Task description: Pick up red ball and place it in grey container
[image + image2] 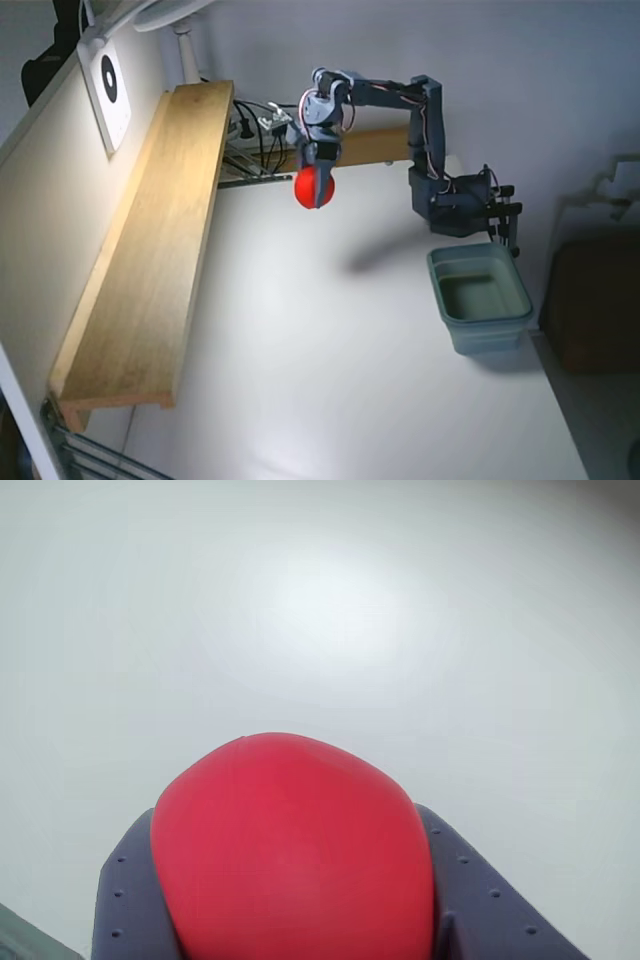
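Carrying step in hand, judged from the fixed view: ball (pixel 313 187) clamped in the gripper (pixel 318 192), raised clear of the table (pixel 330 400) near its far edge, beside the wooden shelf (pixel 150 260). Best done by swinging toward the bin (pixel 480 297), well apart at the right edge near the arm's base, keeping height enough to clear the flared rim, then centring over the opening before letting go; a round ball released off-centre could strike the rim and roll away. In the wrist view, 2 fingers (pixel 125 900) closed partway, pressing both sides of the ball (pixel 290 850), which fills the gap between them. Bin empty, so far as visible.
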`<state>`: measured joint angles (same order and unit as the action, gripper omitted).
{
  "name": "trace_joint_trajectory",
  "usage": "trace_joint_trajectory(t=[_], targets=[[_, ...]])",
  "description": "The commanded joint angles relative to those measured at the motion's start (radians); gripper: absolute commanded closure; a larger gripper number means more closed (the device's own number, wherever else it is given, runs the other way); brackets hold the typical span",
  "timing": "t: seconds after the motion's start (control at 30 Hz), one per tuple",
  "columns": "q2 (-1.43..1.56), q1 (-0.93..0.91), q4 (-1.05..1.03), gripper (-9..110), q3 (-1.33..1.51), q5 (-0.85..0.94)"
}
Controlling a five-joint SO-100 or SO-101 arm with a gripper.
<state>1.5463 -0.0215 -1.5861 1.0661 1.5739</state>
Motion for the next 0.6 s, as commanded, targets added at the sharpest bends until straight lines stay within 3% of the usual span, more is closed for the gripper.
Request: trace_joint_trajectory(t=[0.0, 0.57], targets=[[0.022, 0.103, -0.003, 78, -0.04, -0.003], [0.022, 0.598, -0.003, 78, -0.04, -0.003]])
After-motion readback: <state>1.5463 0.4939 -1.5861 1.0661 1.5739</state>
